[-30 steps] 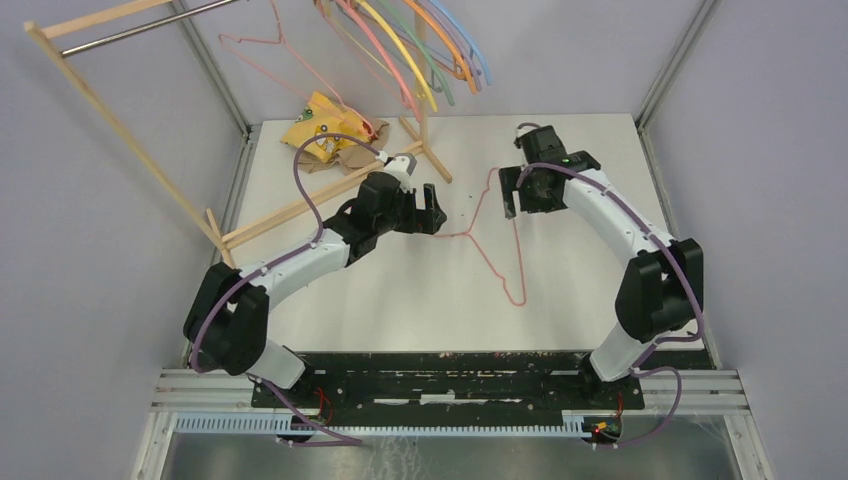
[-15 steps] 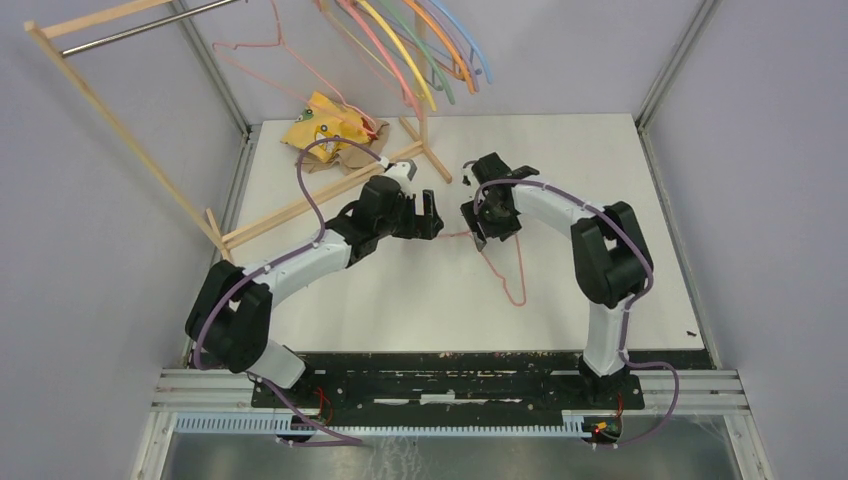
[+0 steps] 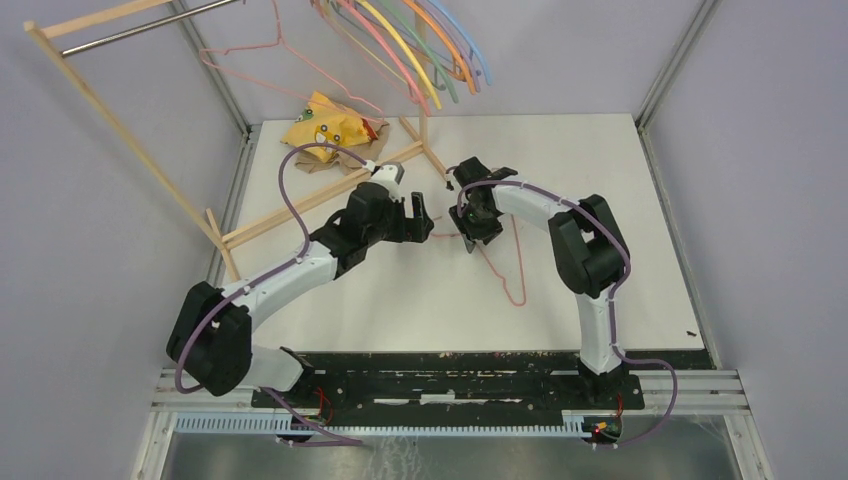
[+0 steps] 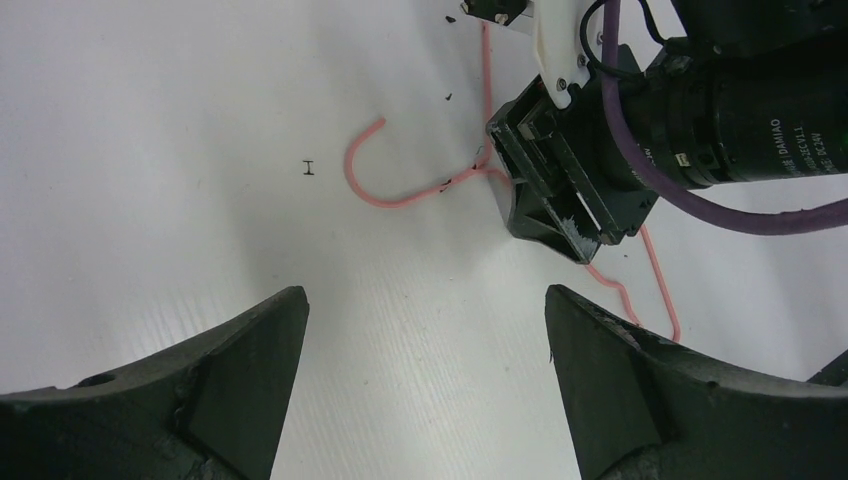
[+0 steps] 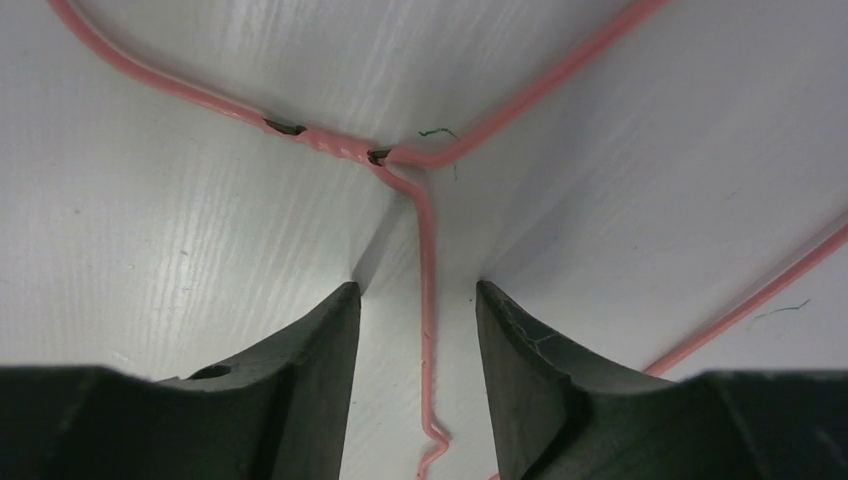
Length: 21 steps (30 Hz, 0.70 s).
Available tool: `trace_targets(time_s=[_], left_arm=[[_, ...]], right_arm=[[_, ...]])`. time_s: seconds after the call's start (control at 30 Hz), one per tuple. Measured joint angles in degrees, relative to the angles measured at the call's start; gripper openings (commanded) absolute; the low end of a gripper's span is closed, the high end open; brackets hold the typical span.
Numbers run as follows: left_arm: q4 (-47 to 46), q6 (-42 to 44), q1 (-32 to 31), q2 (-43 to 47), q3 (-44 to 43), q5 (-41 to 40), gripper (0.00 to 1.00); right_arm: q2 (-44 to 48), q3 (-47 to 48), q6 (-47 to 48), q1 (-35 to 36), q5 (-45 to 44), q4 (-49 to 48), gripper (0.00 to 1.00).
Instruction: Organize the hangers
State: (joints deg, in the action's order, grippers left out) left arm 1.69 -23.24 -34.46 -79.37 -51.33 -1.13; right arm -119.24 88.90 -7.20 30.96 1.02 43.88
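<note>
Trouble from here looks most likely at the pinch itself. The one loose pink hanger (image 5: pixel 345 150) lies flat near the middle of the tabletop (image 3: pixel 600 170), its hook (image 4: pixel 349 168) pointing toward the left arm. The other hangers (image 3: pixel 430 60) hang in a bunch from the rack (image 3: pixel 300 205) at the far side.

The right gripper (image 5: pixel 415 295) is down over the wire just below the twisted neck. Its jaws are apart, with one thin strand running between them and a gap on either side — nothing is gripped yet. That wire is slim and flush with the surface, so I'd guess the jaws could close above it, or scrape the tabletop and flick it sideways. Pinched this near the neck, the hanger might also swing or twist as it comes up.

The left gripper (image 4: pixel 425 300) hovers close by with jaws spread wide and empty — close enough that the two arms could bump if either drifts.
</note>
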Motion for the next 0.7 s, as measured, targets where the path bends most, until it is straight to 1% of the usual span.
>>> trace_targets(time_s=[0.1,0.2,0.27,0.33,0.37,0.53,0.7], left_arm=[[0.0,-0.6,0.0,1.1,0.8,-0.4,0.94],[0.2,-1.1,0.0,1.8,1.2,-0.7,0.94],[0.3,-1.2,0.0,2.2,1.5,-1.0,0.93],[0.4,-1.2,0.0,2.6,1.7,-1.5,0.93],[0.5,-1.2,0.0,2.8,1.9,-1.7,0.93],[1.3,-1.2,0.0,3.5,2.1,-1.9,0.93],[1.1,-1.7,0.0,4.4,2.7,-1.8,0.93]], right_arm=[[-0.8,0.0,-0.2,-0.1,-0.1,-0.1,0.52],[-0.8,-0.1,-0.5,-0.1,-0.7,-0.2,0.43],[-0.8,-0.1,-0.7,-0.1,-1.4,-0.2,0.29],[-0.9,-0.1,-0.9,-0.1,-1.7,0.0,0.04],[-1.0,-0.1,-1.2,-0.1,-1.6,0.0,0.01],[-1.3,0.4,-2.2,-0.1,-0.9,0.5,0.01],[-1.4,0.8,-4.5,-0.9,2.5,0.5,0.01]])
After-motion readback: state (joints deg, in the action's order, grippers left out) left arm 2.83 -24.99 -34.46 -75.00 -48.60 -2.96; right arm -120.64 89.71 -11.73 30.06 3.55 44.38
